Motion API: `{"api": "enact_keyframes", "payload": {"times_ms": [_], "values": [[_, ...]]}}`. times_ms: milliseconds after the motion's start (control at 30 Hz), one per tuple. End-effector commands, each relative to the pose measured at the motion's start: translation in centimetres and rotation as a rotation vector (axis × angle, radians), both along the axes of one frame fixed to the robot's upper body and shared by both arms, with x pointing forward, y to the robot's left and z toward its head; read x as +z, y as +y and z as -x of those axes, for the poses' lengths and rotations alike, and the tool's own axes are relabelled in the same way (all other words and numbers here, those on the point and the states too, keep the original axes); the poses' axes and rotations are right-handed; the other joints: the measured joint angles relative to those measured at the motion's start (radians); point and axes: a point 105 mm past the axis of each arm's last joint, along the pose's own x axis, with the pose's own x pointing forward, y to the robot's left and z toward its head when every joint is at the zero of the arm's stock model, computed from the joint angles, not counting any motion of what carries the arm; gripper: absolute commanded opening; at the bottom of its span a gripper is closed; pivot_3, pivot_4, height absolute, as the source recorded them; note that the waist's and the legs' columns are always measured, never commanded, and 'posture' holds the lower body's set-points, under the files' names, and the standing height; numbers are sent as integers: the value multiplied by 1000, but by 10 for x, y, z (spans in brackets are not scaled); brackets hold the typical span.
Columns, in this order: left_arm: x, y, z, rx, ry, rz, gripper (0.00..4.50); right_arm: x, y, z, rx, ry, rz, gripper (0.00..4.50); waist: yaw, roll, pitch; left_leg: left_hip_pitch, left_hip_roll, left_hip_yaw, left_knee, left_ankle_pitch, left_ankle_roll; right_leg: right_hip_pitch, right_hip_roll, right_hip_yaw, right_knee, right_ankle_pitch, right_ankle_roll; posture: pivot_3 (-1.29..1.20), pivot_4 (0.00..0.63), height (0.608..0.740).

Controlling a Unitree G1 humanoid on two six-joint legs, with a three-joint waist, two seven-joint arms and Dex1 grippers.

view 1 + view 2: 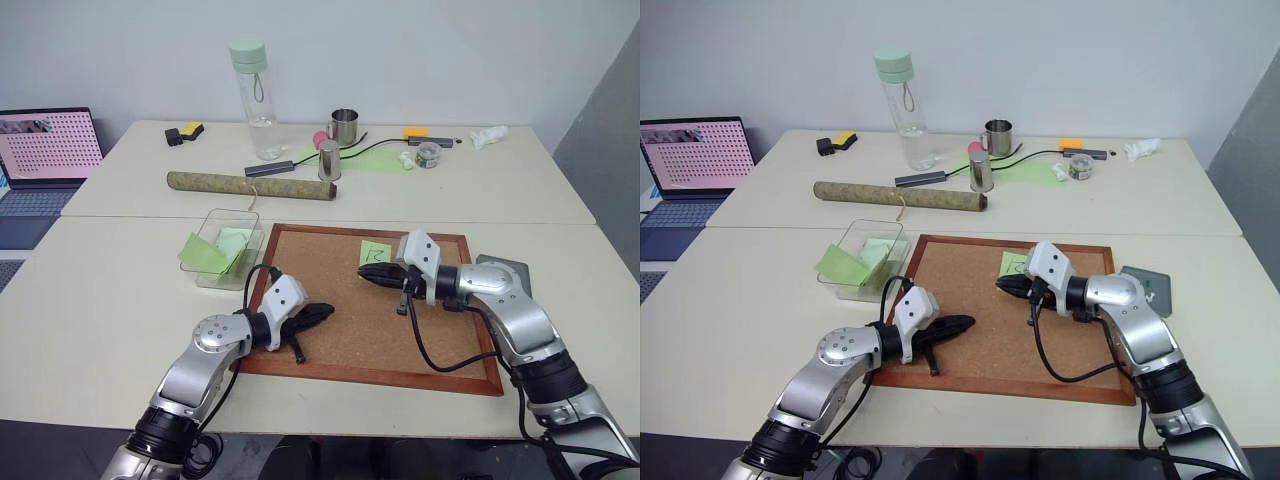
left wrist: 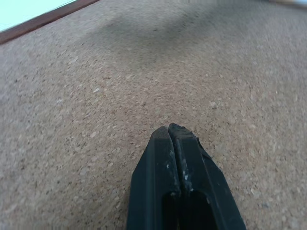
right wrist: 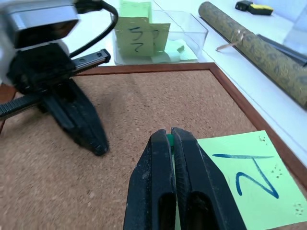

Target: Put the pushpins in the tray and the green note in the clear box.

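Right gripper (image 3: pixel 171 135) pinching green pushpin (image 3: pixel 170 139); pin axis hidden by jaws.

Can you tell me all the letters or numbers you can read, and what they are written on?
"12" (or "IZ"), blue handwriting on the green note on the cork board.
Dark marks like "5 7" on a note in the clear box: not sure.
Laptop screen: too small to read.
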Motion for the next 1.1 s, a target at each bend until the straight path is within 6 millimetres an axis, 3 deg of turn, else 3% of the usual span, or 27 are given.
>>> {"api": "enact_keyframes", "payload": {"times_ms": [33,167,300,600,833,900,1000,1100], "values": [[43,20,-12,114,81,261,652,13,0,10,75,-161,94,0,-1,-2,2,0,0,0,0,0,0,-1,0,0,0,0,0,0,150,740],[73,23,-17,88,156,461,1435,16,-2,15,126,-286,168,0,0,-5,4,-4,0,0,0,2,-3,-4,0,-1,1,0,0,0,150,740],[88,9,-15,17,240,571,2223,20,-3,12,165,-417,232,0,0,-7,5,-5,0,-1,2,4,-6,-4,0,-1,0,0,0,0,150,740],[78,-33,-9,-77,373,616,3867,26,-1,19,254,-568,299,0,1,-8,6,-5,0,-1,1,5,-10,-4,0,-1,1,0,0,0,150,740],[73,-53,-15,-114,385,598,3867,27,3,26,292,-585,299,0,2,-8,6,-5,0,-1,2,6,-10,-4,0,-1,1,0,0,0,150,740],[73,-49,-19,-104,364,590,3867,27,3,27,292,-583,300,0,2,-8,6,-5,0,-1,2,6,-11,-4,1,-1,1,0,0,0,150,740],[80,-26,-31,-25,296,603,3867,27,1,27,280,-574,297,0,1,-8,6,-5,0,-1,2,6,-11,-4,1,-1,1,0,0,0,150,740],[92,-9,-31,-10,247,622,3867,27,0,27,270,-565,291,0,1,-8,6,-5,0,-2,2,6,-11,-4,1,-1,1,0,0,0,150,740]]}}
